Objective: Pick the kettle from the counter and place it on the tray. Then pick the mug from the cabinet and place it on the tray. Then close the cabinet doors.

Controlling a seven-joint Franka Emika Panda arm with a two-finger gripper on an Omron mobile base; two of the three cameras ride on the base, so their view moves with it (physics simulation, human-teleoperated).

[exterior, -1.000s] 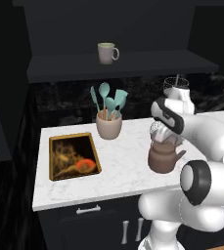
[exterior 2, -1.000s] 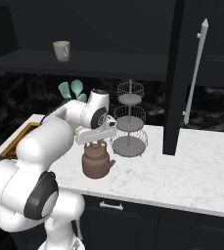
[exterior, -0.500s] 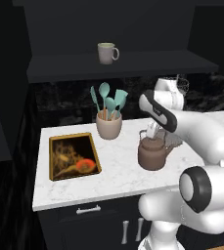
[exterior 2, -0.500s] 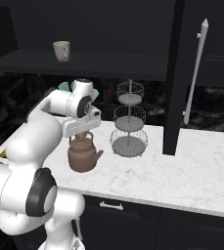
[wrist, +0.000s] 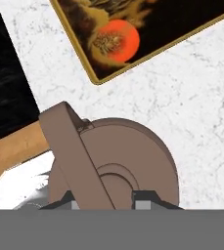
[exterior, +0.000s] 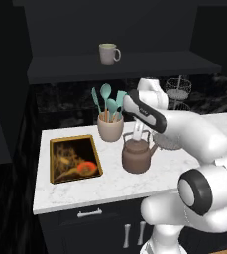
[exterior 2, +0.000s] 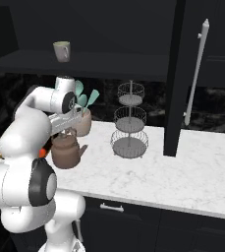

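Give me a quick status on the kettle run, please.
Jaws shut on kettle handle. Kettle beside the crock, short of tray. Mug on cabinet shelf.

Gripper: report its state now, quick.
Gripper: shut on the kettle, fingers either side of its arched handle, kettle carried over the counter toward the tray.

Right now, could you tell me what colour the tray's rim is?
Gold-yellow; the tray rim shows best in the hand view.
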